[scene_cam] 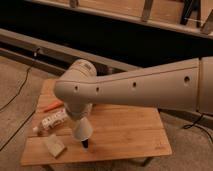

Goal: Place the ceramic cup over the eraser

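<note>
The ceramic cup (82, 129) is off-white and hangs upside down, wide rim downward, under the end of my big pale arm at the front left of the wooden table (125, 131). A small black block, the eraser (85, 144), shows right below the cup's rim on the table. The cup is just above it or touching its top. My gripper (81, 121) is at the cup's upper end, mostly hidden by the wrist and the cup, and holds the cup.
A pale beige sponge-like block (54, 145) lies at the front left corner. A white bottle-like thing (52, 121) and an orange tool (52, 105) lie left of the cup. The table's front edge is close below the eraser. A cable runs on the floor at left.
</note>
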